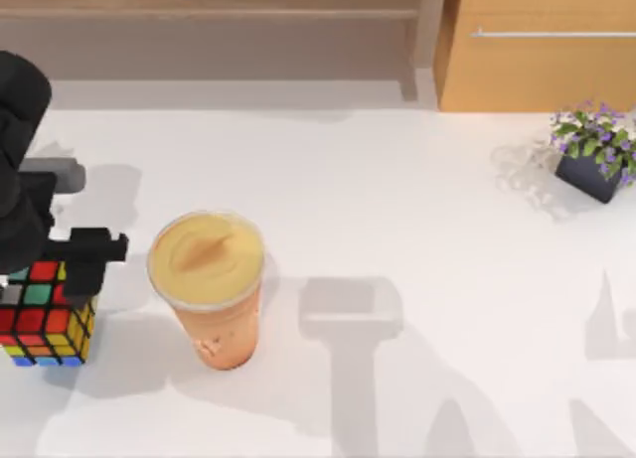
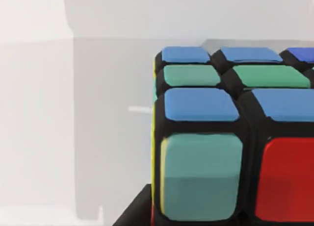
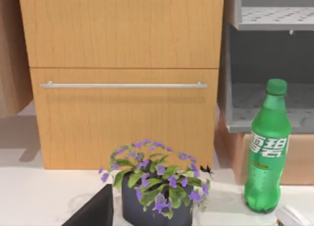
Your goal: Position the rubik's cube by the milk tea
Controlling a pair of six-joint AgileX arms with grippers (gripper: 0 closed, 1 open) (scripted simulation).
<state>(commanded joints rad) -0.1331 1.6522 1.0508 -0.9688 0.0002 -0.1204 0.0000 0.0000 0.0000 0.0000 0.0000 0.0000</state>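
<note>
Your left pincer (image 1: 48, 279) sat at the nine o'clock edge of the white tabletop (image 1: 397, 200), seen from above. Its black fingers were closed on the rubik's cube (image 1: 44, 314), one dark finger (image 1: 91, 251) reaching across the cube's top face on the side toward the cup. The cube showed red, green, orange and yellow squares between black grid lines. Whether it rested on the tabletop or hung just above it could not be told.

The milk tea (image 1: 209, 279) stood upright near the cube, on its three o'clock side, apart from it with a strip of bare tabletop between them. Its round pale-yellow lid carried a brown smudge, and the orange-tan cup tapered below it.

In your left wrist view, the cube (image 2: 230, 138) was close to the camera, with blue, green and red squares facing it and a black finger edge (image 2: 135, 211) beside it.

A potted plant with purple flowers (image 1: 594, 150) sat at the tabletop's two o'clock corner. Your right wrist view showed that plant (image 3: 154, 187) before a wooden cabinet (image 3: 122, 64), with a green soda bottle (image 3: 265, 152) standing near it. How far open the right arm's fingers were could not be told.
</note>
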